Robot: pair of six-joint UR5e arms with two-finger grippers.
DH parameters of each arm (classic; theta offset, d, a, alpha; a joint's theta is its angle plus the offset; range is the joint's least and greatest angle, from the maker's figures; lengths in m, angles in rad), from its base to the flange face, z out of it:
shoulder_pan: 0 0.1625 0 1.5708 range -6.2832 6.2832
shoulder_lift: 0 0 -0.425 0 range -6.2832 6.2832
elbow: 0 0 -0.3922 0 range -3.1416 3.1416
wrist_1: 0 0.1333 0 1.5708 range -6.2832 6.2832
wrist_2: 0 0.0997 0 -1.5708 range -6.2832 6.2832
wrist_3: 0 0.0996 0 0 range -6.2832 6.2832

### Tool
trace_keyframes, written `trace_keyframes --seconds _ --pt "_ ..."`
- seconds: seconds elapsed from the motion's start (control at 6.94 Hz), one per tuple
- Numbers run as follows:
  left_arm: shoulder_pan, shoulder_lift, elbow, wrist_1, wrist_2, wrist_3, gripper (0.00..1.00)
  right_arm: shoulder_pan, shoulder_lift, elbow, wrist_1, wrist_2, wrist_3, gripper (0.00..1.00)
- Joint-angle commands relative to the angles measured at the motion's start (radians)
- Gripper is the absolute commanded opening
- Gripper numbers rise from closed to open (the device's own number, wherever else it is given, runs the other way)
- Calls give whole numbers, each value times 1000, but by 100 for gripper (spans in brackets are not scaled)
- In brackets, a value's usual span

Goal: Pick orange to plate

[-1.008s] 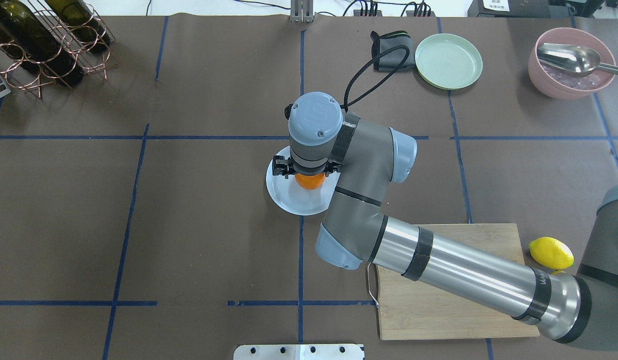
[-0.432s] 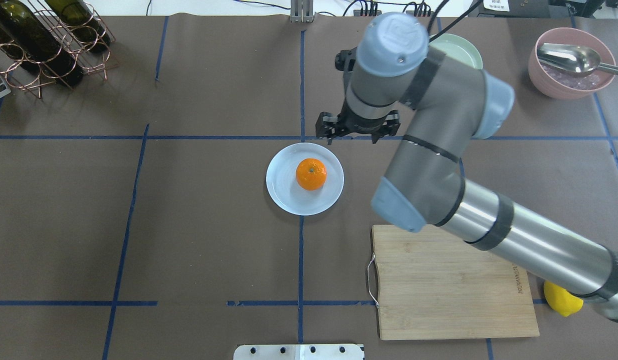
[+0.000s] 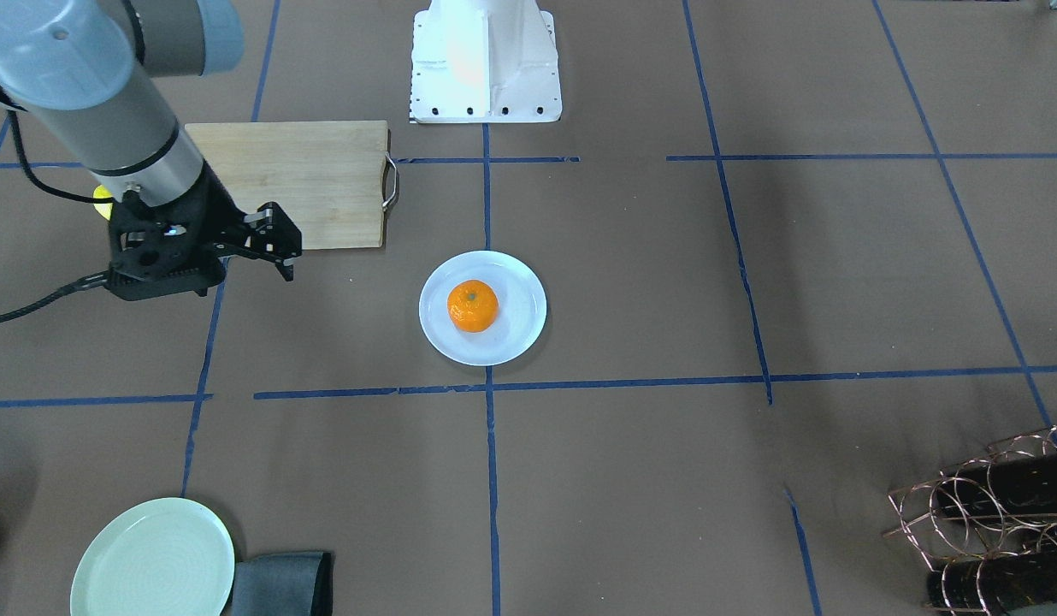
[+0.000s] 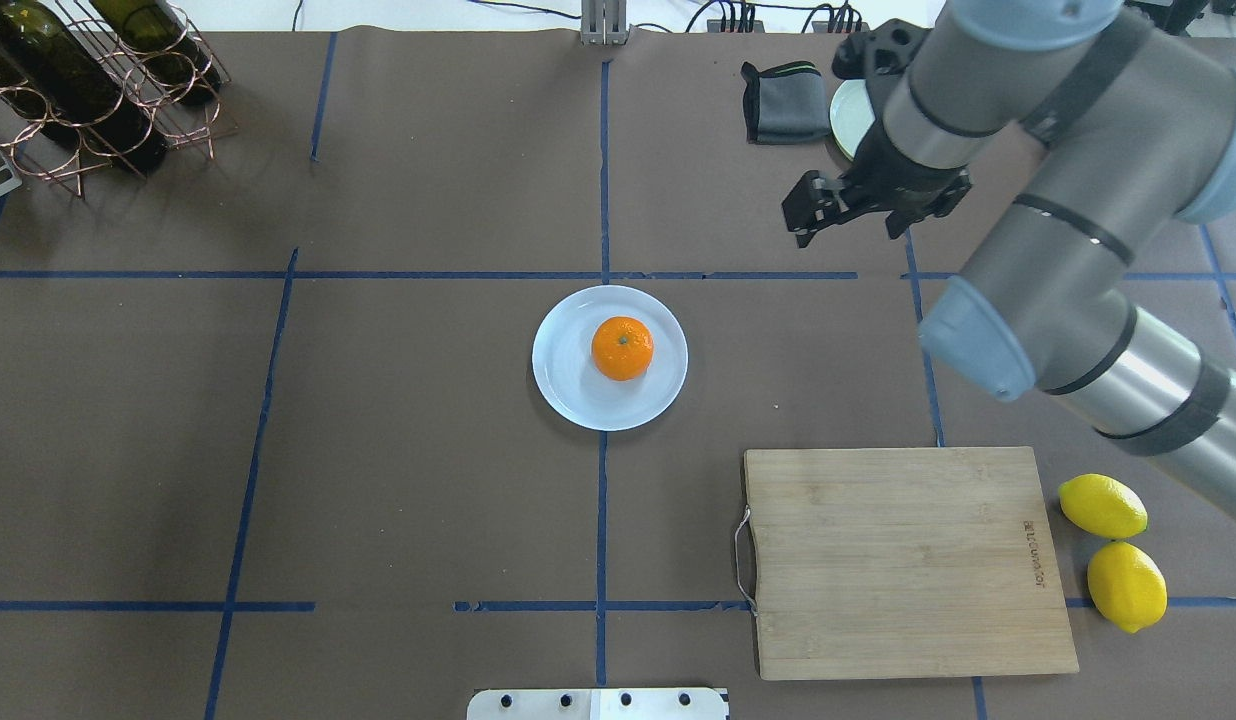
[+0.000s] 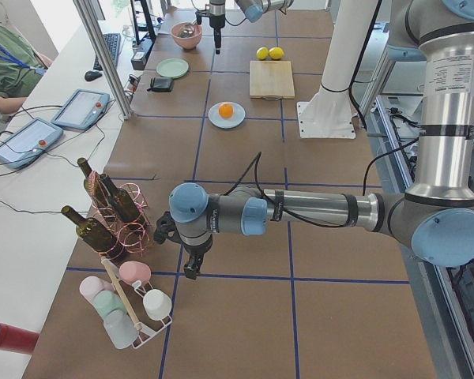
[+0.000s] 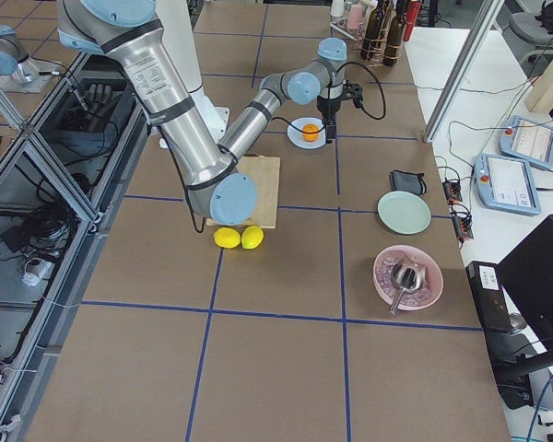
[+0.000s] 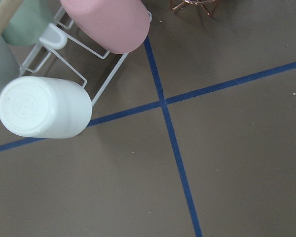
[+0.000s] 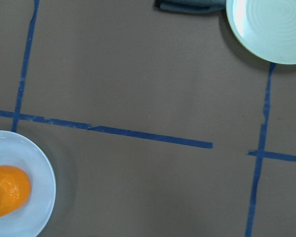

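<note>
The orange (image 4: pixel 622 348) rests a little right of centre on the pale bluish-white plate (image 4: pixel 563 385) in the middle of the table, and nothing touches it. It also shows in the front view as the orange (image 3: pixel 472 305) on the plate (image 3: pixel 522 329). My right gripper (image 4: pixel 846 228) hangs open and empty above the table, well to the right of and beyond the plate, near the mint-green plate. My left gripper (image 5: pixel 191 265) hovers by the cup rack at the table's left end; I cannot tell whether it is open or shut.
A mint-green plate (image 3: pixel 152 560) and a dark cloth (image 4: pixel 778 100) lie at the far right. A wooden cutting board (image 4: pixel 898 560) sits near right with two lemons (image 4: pixel 1102 505) beside it. A wine rack (image 4: pixel 88 80) stands far left, a cup rack (image 5: pixel 126 308) near my left arm.
My right gripper rose from above the orange on the plate and swung away to the right and back. The orange has stayed on the plate.
</note>
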State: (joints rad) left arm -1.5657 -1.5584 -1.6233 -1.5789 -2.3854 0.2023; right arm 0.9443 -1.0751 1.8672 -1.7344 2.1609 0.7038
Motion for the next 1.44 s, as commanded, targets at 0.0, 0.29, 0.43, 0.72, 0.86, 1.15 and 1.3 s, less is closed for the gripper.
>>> trace_keyframes --seconds 0.0,0.29,0.43,0.72,0.86,1.15,1.3 --pt "0 0 5 2 -6 -29 100 141 -109 -2 -2 60 -213 100" --pt "-2 4 8 0 -3 -139 100 255 -187 -32 -2 89 -418 100" --pt "-2 17 5 0 -3 -142 100 305 -231 -58 1 99 -523 100" --pt "-2 15 2 0 0 -142 100 494 -299 -220 9 245 -787 100" --pt "-2 15 3 0 0 -142 100 554 -321 -279 9 250 -890 100" --pt "-2 15 5 0 0 -142 100 637 -388 -309 12 255 -952 100" --pt "-2 17 5 0 2 -142 100 651 -400 -301 12 252 -943 100"
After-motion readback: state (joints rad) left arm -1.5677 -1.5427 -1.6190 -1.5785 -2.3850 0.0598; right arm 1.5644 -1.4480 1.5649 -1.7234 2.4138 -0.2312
